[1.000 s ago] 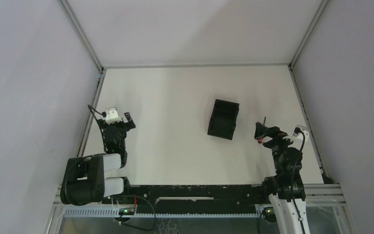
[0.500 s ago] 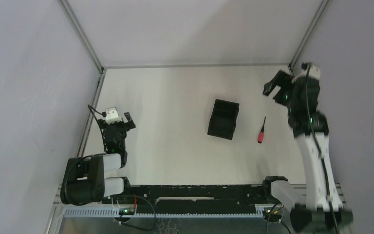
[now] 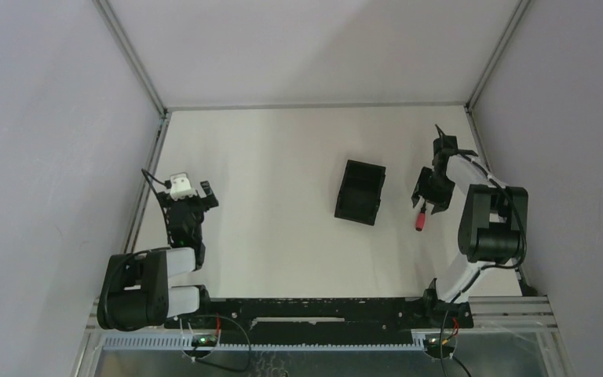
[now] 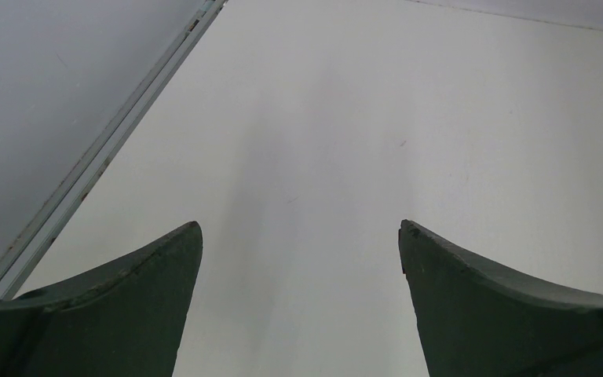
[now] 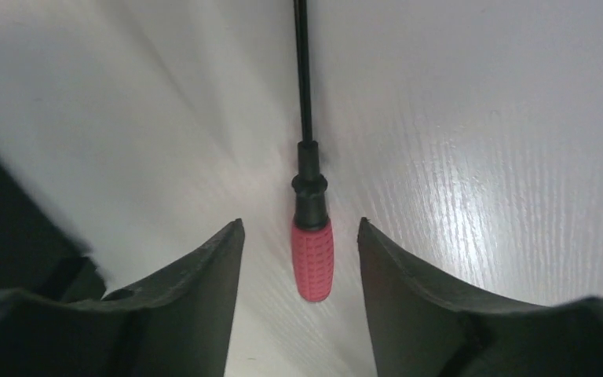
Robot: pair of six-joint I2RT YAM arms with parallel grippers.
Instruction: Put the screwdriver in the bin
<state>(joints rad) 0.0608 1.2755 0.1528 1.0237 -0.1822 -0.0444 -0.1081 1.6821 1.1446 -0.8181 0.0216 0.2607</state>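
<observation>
Screwdriver (image 5: 308,177): short red knurled handle, black collar, thin dark shaft. It lies flat on the table (image 3: 283,157), right of the bin (image 3: 357,215) and apart from it. The right wrist view shows the right gripper (image 5: 298,228) spread, fingers straddling the handle with gaps on both sides. Overhead, only the red handle shows. Left gripper (image 4: 298,228) is spread wide, well left of the bin.

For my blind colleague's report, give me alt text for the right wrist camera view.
A small red-handled screwdriver lies on the white table between the fingers of the open right claw, touching neither, its handle nearest the camera and its dark shaft pointing away.
</observation>
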